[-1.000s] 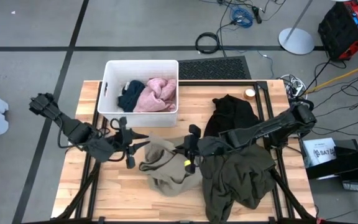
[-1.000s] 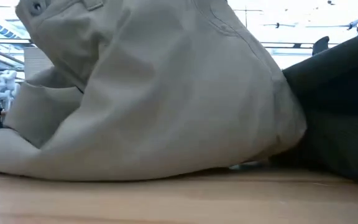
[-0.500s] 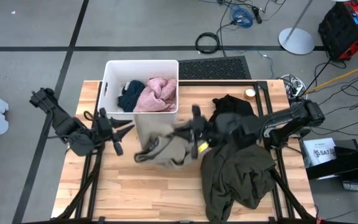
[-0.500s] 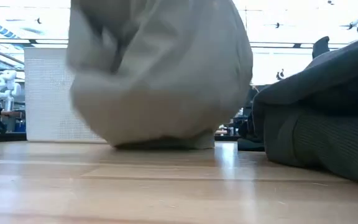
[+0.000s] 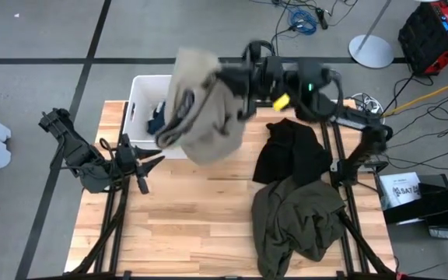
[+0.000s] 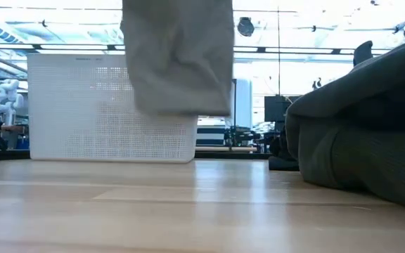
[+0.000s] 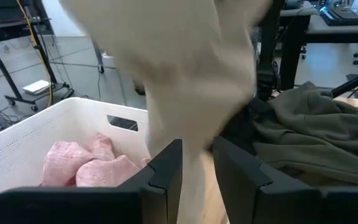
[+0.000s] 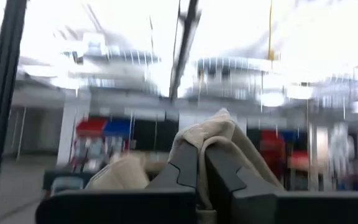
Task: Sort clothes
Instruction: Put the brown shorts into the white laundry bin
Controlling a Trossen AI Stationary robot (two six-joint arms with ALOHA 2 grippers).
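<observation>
- Held high over the table (image 5: pixel 169 225) at about nine o'clock, the left gripper (image 5: pixel 148 163) holds nothing; its fingers (image 7: pixel 166 171) stand slightly parted and point toward the white bin (image 5: pixel 140 93).
- Sitting at the table's eleven o'clock edge, the white bin holds the navy garment (image 5: pixel 155 118) and the pale pink garment (image 7: pixel 82 168), which lie side by side inside it.
- Hanging in the air above the bin, the tan khaki garment (image 5: pixel 201 105) is clear of the table; in the low view its hem (image 6: pixel 181 70) dangles in front of the bin's perforated wall.
- Reaching over the twelve o'clock edge, the right gripper (image 5: pixel 239 78) is pressed together on a fold of the tan khaki garment, pinching it between the fingers (image 8: pixel 182 168).
- Lying on the table at about two o'clock, the black garment (image 5: pixel 290 152) is crumpled.
- Spreading at about four o'clock, the dark olive green garment (image 5: pixel 298 225) touches the black one's near edge.
</observation>
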